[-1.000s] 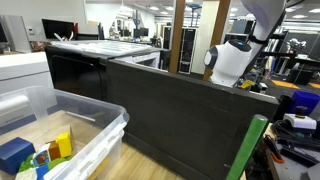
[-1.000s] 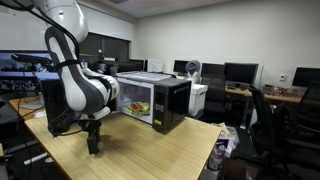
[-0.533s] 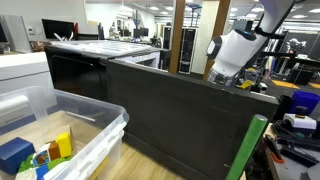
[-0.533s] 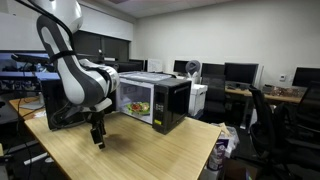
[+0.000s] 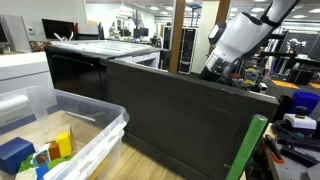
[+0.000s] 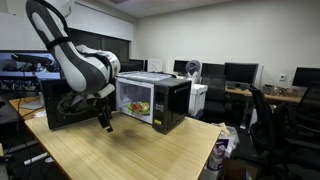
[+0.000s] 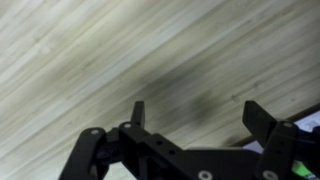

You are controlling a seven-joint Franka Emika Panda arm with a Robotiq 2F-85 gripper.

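My gripper (image 6: 105,122) hangs tilted a little above the wooden table (image 6: 150,150), just in front of the black microwave (image 6: 155,100). The microwave's inside is lit and shows food. Its door (image 6: 60,105) seems to stand open to the side behind the arm. In the wrist view the gripper (image 7: 200,118) is open, with nothing between its two black fingers (image 7: 137,112), only the wood grain of the table (image 7: 90,50) below. In an exterior view the white arm (image 5: 240,35) reaches down behind the microwave's open black door (image 5: 170,110), and the fingers are hidden there.
A clear plastic bin (image 5: 95,125) with several coloured blocks stands in the foreground. A green post (image 5: 245,150) rises beside the black microwave door. Desks with monitors (image 6: 240,72) and an office chair (image 6: 262,115) stand beyond the table's far edge.
The arm has swung up and toward the microwave. The gripper has risen off the table and tilted, staying open.
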